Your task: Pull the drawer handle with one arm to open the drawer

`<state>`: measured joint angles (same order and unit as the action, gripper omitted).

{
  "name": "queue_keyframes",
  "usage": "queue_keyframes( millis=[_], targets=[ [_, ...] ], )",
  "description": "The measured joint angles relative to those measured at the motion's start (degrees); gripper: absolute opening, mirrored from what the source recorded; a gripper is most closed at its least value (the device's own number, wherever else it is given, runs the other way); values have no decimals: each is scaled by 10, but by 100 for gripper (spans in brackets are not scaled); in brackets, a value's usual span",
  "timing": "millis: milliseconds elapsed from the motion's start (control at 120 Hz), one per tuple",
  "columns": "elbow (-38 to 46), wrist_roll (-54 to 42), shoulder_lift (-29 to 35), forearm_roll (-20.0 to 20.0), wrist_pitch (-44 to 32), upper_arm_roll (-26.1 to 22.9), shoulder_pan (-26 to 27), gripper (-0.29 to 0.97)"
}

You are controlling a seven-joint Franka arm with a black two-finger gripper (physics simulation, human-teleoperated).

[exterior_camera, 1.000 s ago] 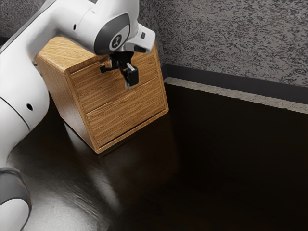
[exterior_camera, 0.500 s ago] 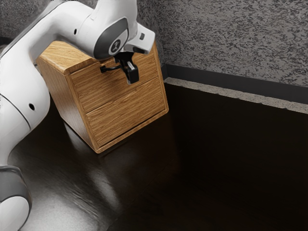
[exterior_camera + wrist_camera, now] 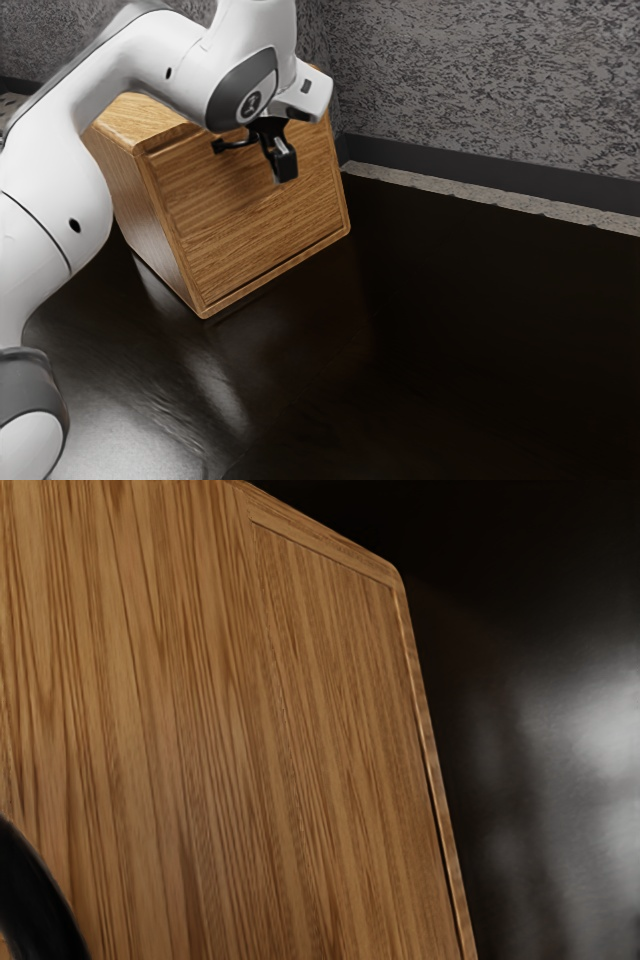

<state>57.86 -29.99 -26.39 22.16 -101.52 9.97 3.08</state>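
On the dark table [image 3: 450,330], toward the exterior view's left, we see one wooden cabinet [image 3: 240,230], its one black drawer handle [image 3: 232,144] high on the front, long axis running level along that face, and at the handle's right end our one gripper [image 3: 283,163], whose grasp we cannot tell.

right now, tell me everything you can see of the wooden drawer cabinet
The wooden drawer cabinet is a box of light, oak-like wood with strong grain. It stands upright on the dark glossy table, close to the grey speckled wall. Its front has a thin border and the upper drawer is pulled out slightly. A thin black handle juts from the top of the front, and the pincer is at that handle; whether it grips is unclear.
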Motion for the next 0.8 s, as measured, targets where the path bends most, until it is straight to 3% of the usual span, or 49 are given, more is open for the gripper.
queue_keyframes(
  millis=[583,800],
  targets=[
    [24,22,16,-28,2,31,69,72],
    [55,36,38,-30,3,39,86,68]
  ],
)
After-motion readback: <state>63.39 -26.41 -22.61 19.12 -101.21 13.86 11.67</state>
